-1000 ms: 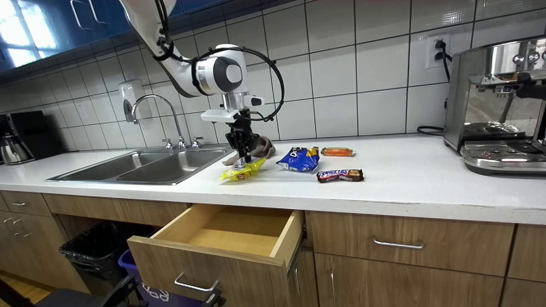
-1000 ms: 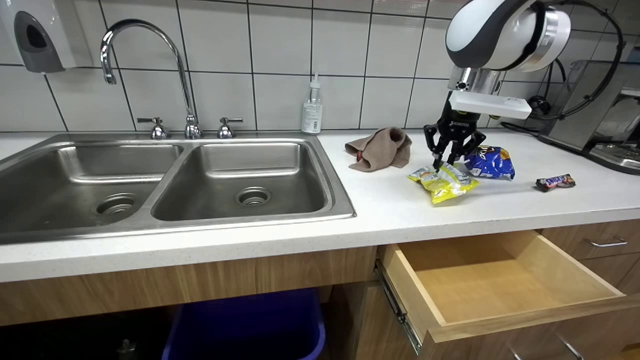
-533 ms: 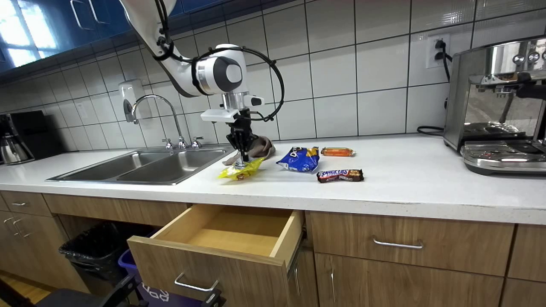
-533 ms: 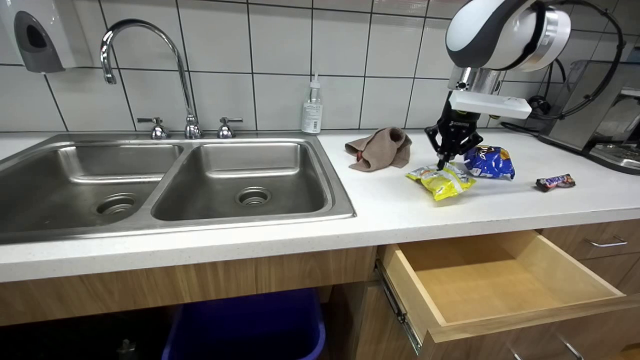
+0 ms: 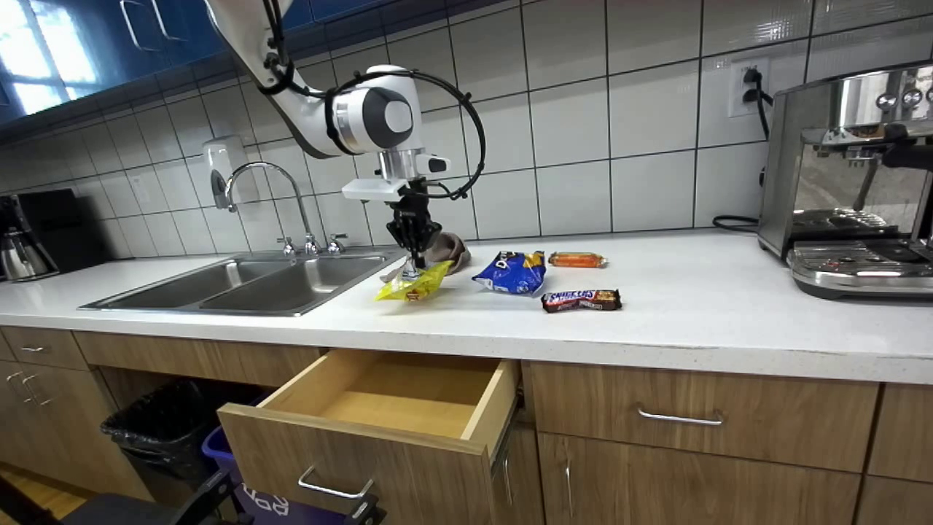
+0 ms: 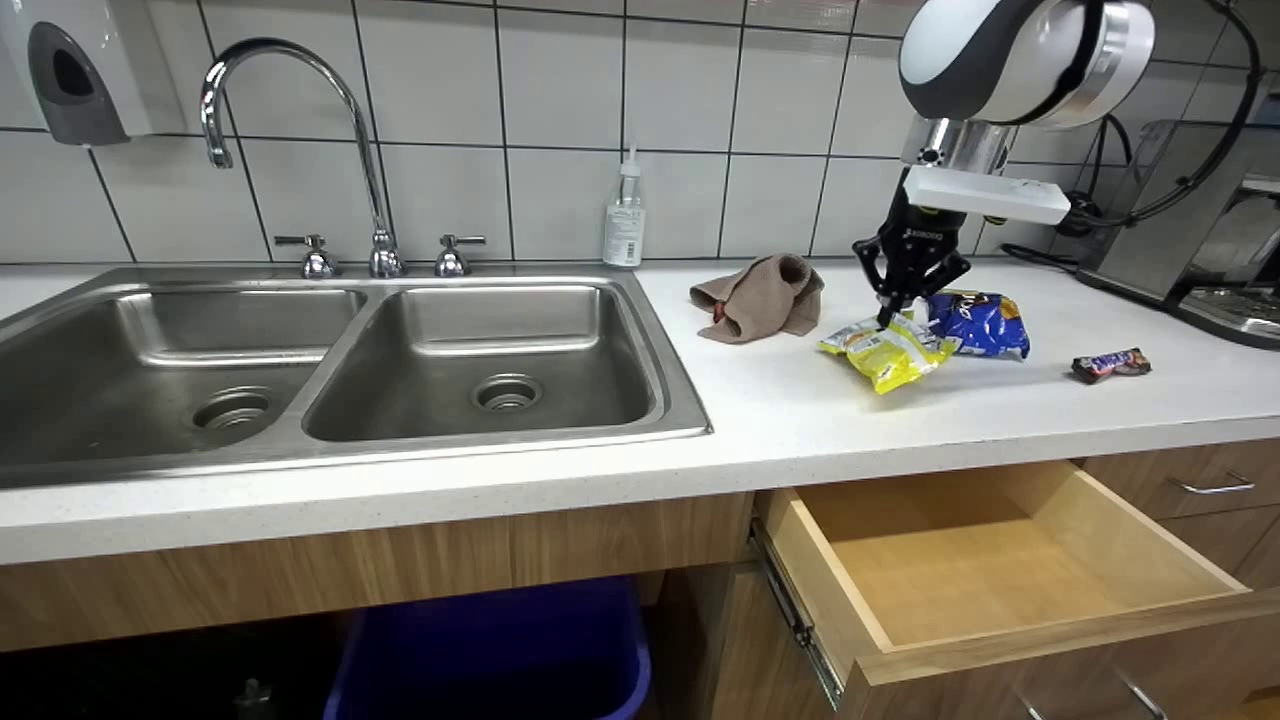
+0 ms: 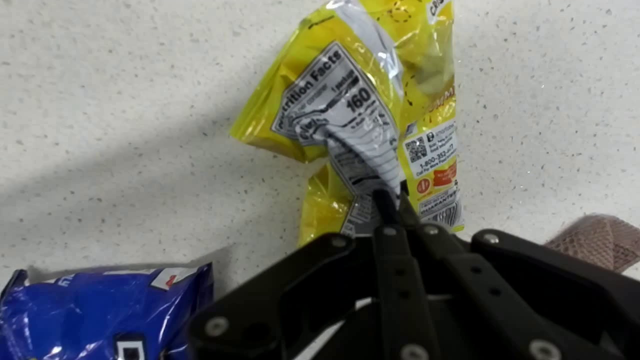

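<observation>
Claw [image 7: 396,201], black and pointing down over a speckled white table [image 5: 700,306], pinches a yellow snack bag [image 7: 367,112], its two fingers [image 7: 384,206] pressed together on a fold of the wrapper. Seen close in the wrist view, the bag is crumpled, with creases running toward the fingertips and a Nutrition Facts panel [image 7: 340,95] facing the camera. In both exterior views, the bag is tilted under the claw; whether a corner of it touches the table is hard to tell. Just beside it, with a gap between them in the wrist view, lies a blue snack bag [image 7: 100,312]. In an exterior view, a Snickers bar [image 5: 581,300] in a dark wrapper lies past the blue bag, toward the front edge of the table, and an orange-wrapped packet [image 5: 577,259] lies farther back, nearer the tiled wall [image 5: 649,109]. Bunched between the claw and the sink [image 6: 664,370] is a brown cloth [image 6: 765,298]. The double steel sink has a curved faucet [image 6: 385,258], and a clear pump bottle [image 6: 625,225] stands at its back corner. Under the table, a wooden drawer [image 5: 364,453] stands open, its pale inside in view. An espresso machine [image 5: 831,182] rests on the table, well apart from the bags.
</observation>
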Controlling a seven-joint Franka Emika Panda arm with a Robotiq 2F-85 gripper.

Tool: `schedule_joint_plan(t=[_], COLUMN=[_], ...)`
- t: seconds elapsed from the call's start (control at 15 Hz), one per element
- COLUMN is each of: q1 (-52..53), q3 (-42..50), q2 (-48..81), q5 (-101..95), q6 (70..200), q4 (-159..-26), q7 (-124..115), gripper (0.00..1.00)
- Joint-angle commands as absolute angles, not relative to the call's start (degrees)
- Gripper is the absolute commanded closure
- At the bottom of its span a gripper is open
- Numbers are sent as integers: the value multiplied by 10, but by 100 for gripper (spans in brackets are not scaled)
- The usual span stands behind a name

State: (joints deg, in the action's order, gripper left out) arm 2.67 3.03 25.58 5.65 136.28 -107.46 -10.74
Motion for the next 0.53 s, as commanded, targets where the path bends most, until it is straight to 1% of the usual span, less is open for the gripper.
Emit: schedule_joint_plan(t=[0.0, 0.47], q1=[12, 8], q3=[21, 20], q2=[210, 142], q5=[64, 64], q6=[1349, 1357], q4=[-1108, -1179], q7=[-97, -81], gripper=[100, 100])
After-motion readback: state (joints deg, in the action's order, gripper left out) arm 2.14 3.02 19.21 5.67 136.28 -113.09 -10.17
